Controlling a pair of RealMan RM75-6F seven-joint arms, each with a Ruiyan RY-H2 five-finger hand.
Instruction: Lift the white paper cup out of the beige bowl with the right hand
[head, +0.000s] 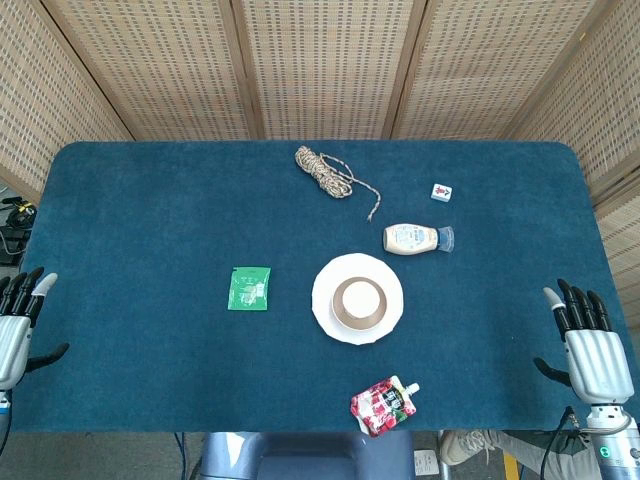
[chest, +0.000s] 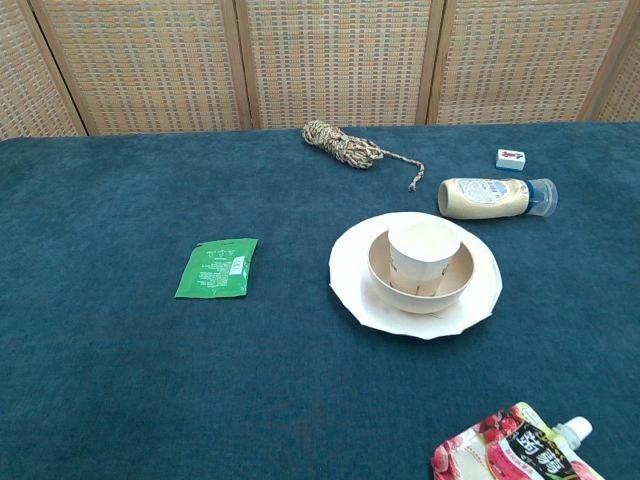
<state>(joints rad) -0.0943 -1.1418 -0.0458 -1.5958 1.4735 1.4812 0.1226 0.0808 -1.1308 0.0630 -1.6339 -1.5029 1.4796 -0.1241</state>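
A white paper cup (chest: 424, 257) stands upright inside a beige bowl (chest: 385, 275), and the bowl sits on a white plate (chest: 350, 285) near the table's middle; the head view shows the cup (head: 358, 296) from above. My right hand (head: 587, 344) hovers open at the table's right front edge, fingers spread and pointing away, well to the right of the bowl (head: 340, 312). Over the left front edge my left hand (head: 18, 322) is open too, holding nothing. The chest view shows neither hand.
A green sachet (head: 248, 288) lies left of the plate. A sauce bottle (head: 416, 239) lies on its side behind the plate, with a small tile (head: 442, 191) and a coil of rope (head: 326, 172) further back. A red drink pouch (head: 384, 405) lies at the front edge.
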